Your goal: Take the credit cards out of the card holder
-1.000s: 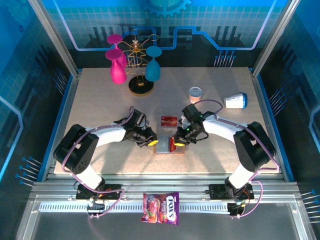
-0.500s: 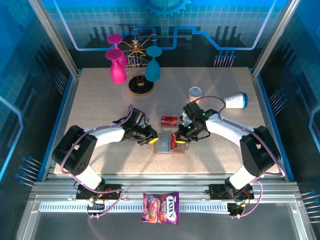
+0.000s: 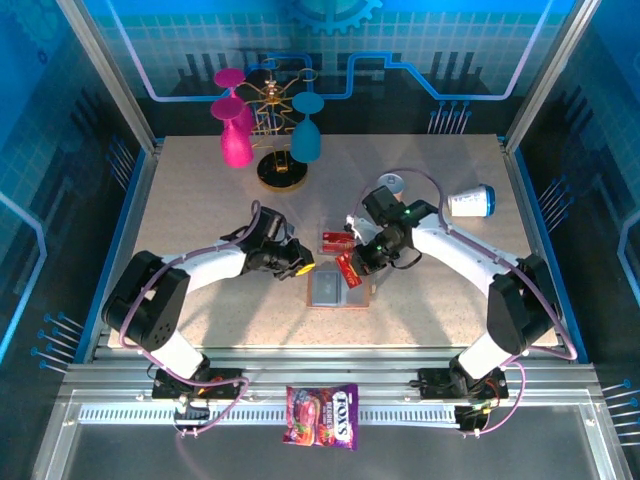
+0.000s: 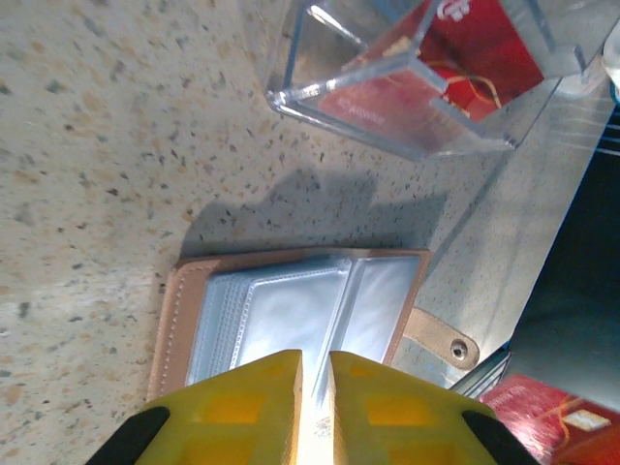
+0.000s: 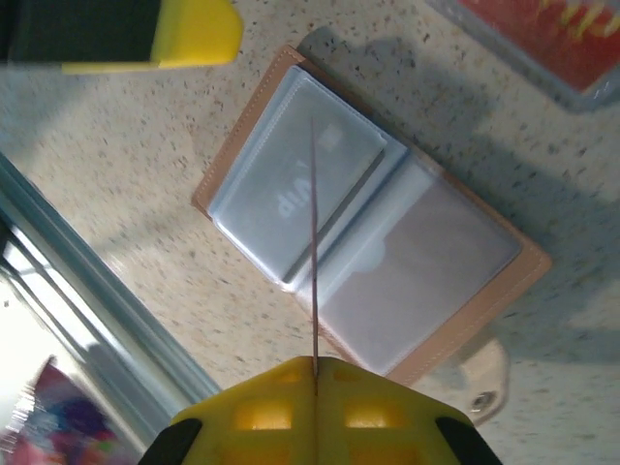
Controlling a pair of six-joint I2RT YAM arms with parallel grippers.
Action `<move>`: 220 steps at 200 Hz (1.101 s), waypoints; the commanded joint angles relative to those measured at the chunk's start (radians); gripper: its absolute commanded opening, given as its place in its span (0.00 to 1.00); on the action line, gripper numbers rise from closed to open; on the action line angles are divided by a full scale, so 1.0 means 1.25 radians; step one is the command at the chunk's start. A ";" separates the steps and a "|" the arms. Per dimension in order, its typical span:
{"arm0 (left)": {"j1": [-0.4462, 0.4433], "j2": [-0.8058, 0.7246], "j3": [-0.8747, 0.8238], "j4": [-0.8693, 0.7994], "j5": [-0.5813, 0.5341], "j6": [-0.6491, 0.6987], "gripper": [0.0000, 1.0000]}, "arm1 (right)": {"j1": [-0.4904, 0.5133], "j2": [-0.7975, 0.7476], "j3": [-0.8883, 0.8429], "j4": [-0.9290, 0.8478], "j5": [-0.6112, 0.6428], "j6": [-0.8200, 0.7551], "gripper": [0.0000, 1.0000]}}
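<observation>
Table [image 3: 200, 200]: speckled beige.
Card holder [image 3: 328, 292]: open flat, 6 o'clock.
Clear box [image 3: 337, 240]: centre.
Glass stand [image 3: 279, 172]: 11 o'clock.
Cup [image 3: 470, 201]: on its side, 2 o'clock.

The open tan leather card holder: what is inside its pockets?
The tan leather card holder lies open. Inside are clear grey-blue plastic sleeves; a pale insert with faint print shows through one. The visible sleeves hold no red card. Lower sleeves are covered.

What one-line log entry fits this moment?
right jaws: shut on credit card | card: clear of open card holder | left jaws: part open | clear box: red card inside
</observation>
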 commanded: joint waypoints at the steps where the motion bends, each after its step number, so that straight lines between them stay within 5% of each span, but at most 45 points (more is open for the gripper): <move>1: 0.015 -0.028 0.016 -0.007 -0.012 -0.015 0.16 | 0.021 0.032 0.046 -0.104 0.103 -0.215 0.00; 67: 0.042 -0.057 0.003 -0.026 -0.019 -0.009 0.16 | 0.073 0.069 0.094 -0.192 0.215 -0.510 0.00; 220: 0.075 -0.150 -0.086 -0.033 -0.036 -0.020 0.17 | 0.068 0.338 0.486 -0.342 0.239 -0.671 0.00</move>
